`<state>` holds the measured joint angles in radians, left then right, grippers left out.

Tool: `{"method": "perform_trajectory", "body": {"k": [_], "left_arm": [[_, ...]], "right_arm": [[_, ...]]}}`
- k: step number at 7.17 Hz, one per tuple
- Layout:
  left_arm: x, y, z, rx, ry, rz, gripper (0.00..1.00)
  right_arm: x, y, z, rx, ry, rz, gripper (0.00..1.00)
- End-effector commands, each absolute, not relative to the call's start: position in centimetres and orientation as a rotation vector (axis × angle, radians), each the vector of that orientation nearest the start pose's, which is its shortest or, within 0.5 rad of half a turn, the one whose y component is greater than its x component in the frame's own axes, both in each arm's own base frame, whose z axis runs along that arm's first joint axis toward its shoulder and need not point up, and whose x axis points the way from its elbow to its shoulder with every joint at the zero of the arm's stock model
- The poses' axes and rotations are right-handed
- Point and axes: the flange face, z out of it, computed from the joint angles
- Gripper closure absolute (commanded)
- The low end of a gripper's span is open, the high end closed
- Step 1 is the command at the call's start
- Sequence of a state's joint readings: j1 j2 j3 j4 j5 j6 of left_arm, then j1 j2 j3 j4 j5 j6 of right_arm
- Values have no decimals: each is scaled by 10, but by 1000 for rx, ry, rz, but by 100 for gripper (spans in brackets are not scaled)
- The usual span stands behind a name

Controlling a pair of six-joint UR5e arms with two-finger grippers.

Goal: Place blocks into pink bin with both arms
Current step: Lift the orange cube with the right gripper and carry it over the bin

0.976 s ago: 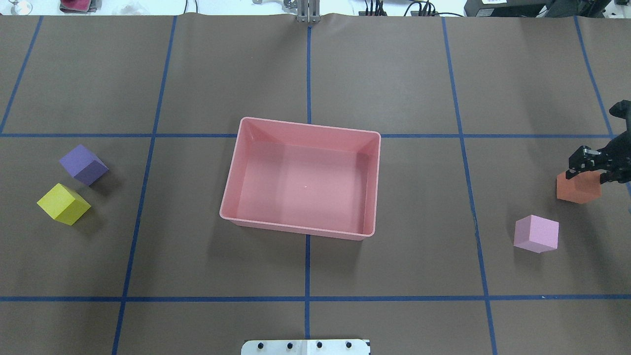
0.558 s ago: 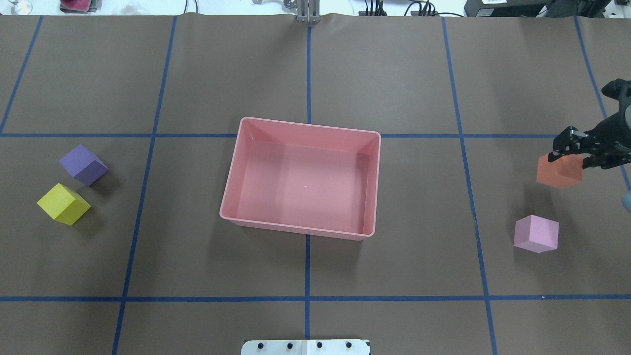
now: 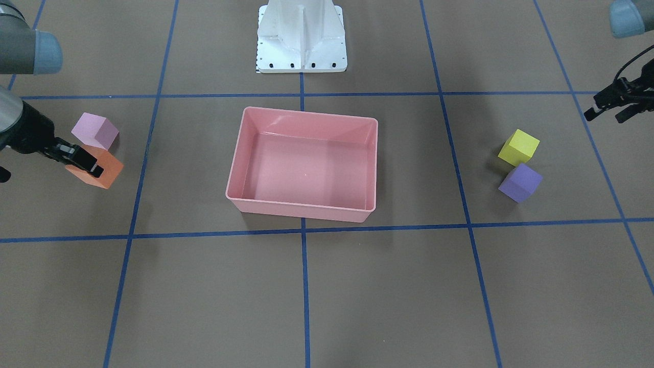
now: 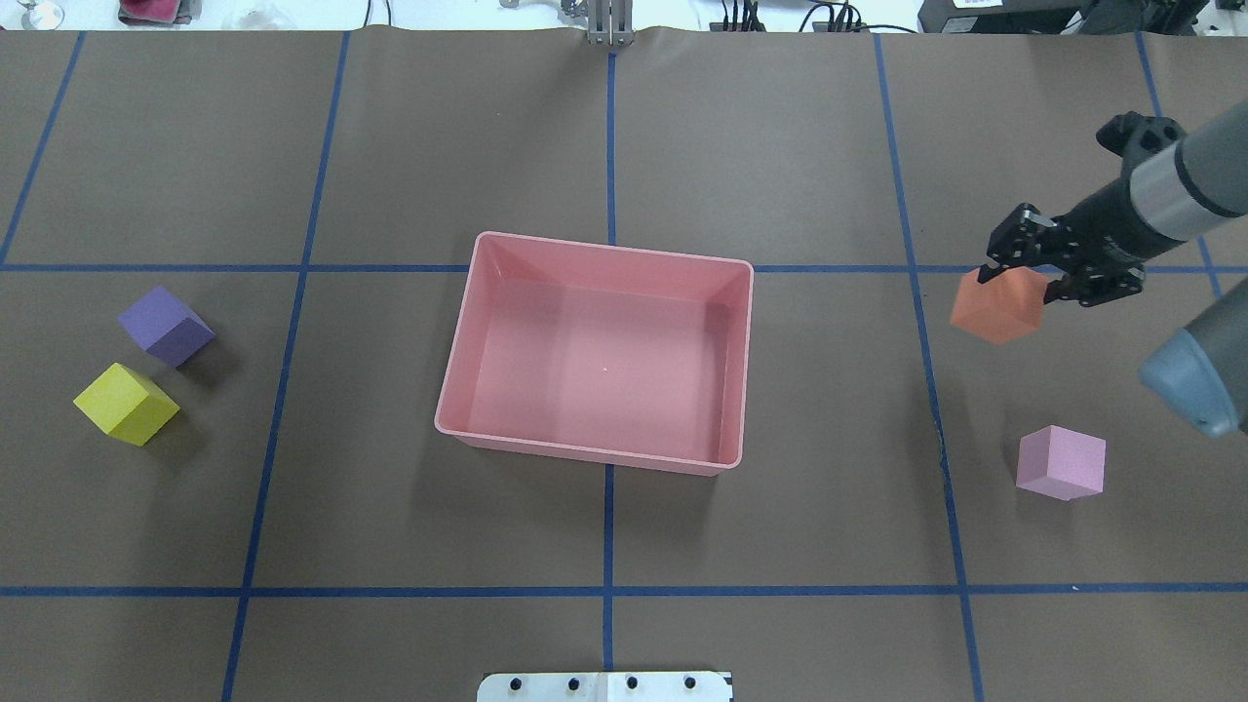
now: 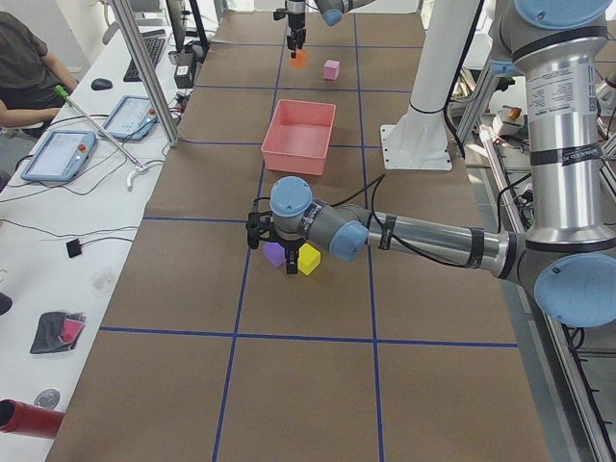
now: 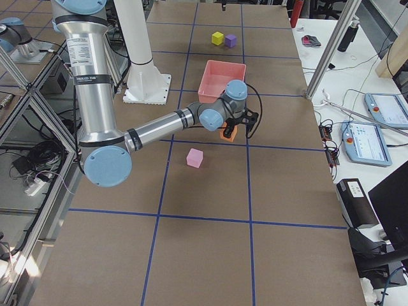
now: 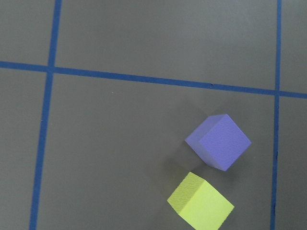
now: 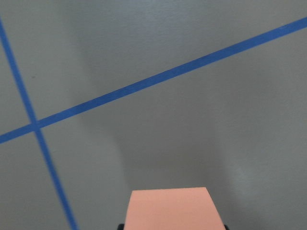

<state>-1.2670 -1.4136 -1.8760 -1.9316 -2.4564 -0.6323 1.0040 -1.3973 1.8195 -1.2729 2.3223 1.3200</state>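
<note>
The pink bin sits empty mid-table. My right gripper is shut on the orange block and holds it above the table, to the right of the bin. The light pink block lies on the table nearer my base. The purple block and the yellow block lie side by side at the left. My left gripper hovers beside them, open and empty; it is outside the overhead view.
The white pedestal base stands at the table's near edge. Blue tape lines cross the brown table cover. A side bench with tablets and a seated person runs along the far edge.
My right gripper has lifted the orange block off the table and carried it left, toward the bin. The other blocks and the bin have not moved.
</note>
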Motion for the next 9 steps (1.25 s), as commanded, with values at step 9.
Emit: {"method": "perform_trajectory", "body": {"k": [9], "left_arm": [[189,-412,540,146,844,376,0]], "right_arm": [[-495,-438,185,-181,-938,507,100]]}}
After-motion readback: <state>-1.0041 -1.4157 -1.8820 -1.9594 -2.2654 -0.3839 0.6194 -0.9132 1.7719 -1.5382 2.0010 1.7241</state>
